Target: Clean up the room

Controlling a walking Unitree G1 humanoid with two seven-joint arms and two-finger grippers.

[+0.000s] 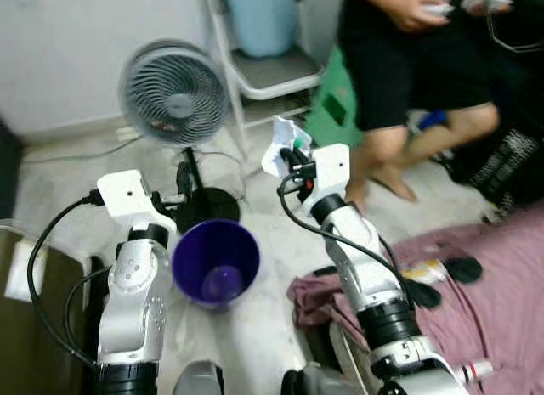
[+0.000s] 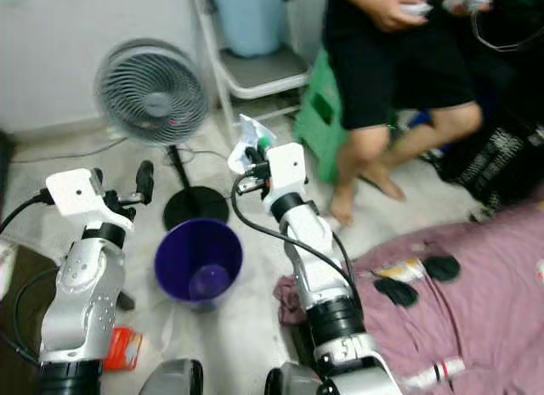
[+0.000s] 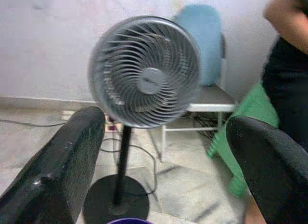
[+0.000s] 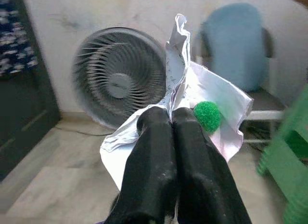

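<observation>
The right gripper [image 4: 172,119] is clamped tight on a crumpled white paper [image 4: 202,96] with a green pom-pom [image 4: 207,116], held high beside the purple bin [image 1: 216,261] — presumably for dropping in. The left gripper [image 3: 159,151] hangs spread wide, empty, facing the fan [image 3: 144,72]

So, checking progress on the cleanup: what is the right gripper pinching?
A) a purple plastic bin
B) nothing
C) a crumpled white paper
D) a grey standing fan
C: the right gripper has its fingers closed on the crumpled white paper, held up above the floor.
</observation>
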